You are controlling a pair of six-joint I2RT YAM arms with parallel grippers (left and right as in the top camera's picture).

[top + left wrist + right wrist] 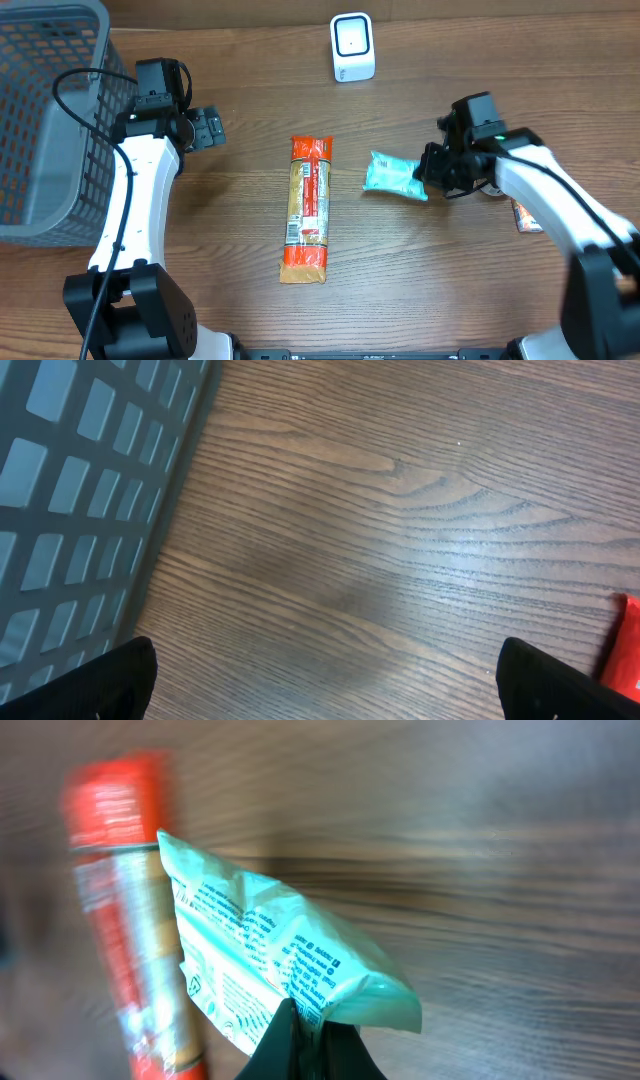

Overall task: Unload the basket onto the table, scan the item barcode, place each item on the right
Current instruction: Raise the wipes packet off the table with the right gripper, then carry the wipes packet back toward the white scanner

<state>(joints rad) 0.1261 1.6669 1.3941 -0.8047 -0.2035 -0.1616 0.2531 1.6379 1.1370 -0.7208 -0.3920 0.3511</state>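
Packet (270, 960) (teal one) is pinched at its edge by right end effector (303, 1035); left end effector (208, 128) gapes wide near basket (60, 120).

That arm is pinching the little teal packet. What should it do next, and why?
Probably carry it to the scanner: the right gripper is shut on the teal packet, and the white scanner stands well away, across the table.

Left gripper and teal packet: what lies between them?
The long orange snack pack lies between the left gripper and the teal packet, in the overhead view.
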